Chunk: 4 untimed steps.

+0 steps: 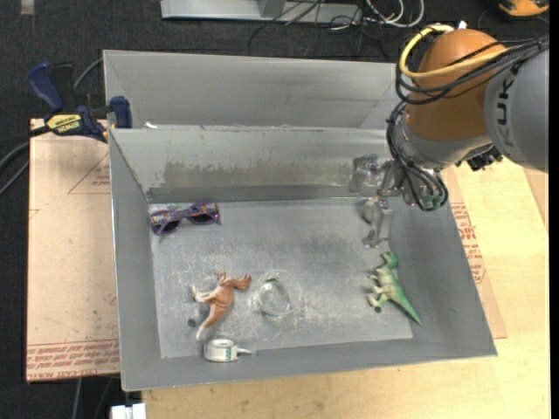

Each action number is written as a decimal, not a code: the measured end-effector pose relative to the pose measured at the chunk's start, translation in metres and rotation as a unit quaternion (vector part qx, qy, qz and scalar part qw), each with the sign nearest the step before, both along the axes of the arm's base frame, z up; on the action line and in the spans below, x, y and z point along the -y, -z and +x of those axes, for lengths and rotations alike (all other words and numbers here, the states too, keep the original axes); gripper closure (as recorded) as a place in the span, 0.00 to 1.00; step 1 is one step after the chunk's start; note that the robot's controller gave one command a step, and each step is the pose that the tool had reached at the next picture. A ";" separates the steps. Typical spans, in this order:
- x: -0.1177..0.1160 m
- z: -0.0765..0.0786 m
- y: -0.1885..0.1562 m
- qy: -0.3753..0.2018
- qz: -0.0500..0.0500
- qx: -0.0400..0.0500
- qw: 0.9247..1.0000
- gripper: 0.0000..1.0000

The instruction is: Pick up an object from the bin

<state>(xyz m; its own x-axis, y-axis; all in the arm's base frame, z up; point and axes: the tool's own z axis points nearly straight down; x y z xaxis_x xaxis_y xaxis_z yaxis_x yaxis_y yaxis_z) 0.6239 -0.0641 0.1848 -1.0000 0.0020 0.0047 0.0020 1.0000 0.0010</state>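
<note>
Gripper [377, 234] hanging at 3 o'clock side of bin [131, 251], below orange-capped wrist. Green toy dinosaur [388, 290] lying just at gripper's 6 o'clock, near right wall; contact between the two not discernible. Purple sunglasses [184, 216] sitting at 9 o'clock by left wall. Brown toy horse [221, 298] lying at 7 o'clock, clear plastic piece [273, 298] resting just at its 3 o'clock. Small tape roll [220, 349] sitting at horse's 6 o'clock, by front wall.

A small green toy dinosaur [389, 291] lies by the bin's [314, 243] right wall, tail toward the front.
</note>
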 end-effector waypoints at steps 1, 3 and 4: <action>0.000 0.001 -0.005 -0.001 0.000 0.003 1.000 0.00; -0.097 -0.003 0.059 -0.101 0.000 0.007 0.995 0.00; -0.121 -0.091 0.086 -0.101 0.001 0.003 0.995 0.00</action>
<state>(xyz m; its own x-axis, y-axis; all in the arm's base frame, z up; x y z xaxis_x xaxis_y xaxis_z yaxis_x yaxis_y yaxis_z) 0.5331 0.0571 0.0991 -0.9801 -0.1986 -0.0017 -0.1986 0.9801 0.0024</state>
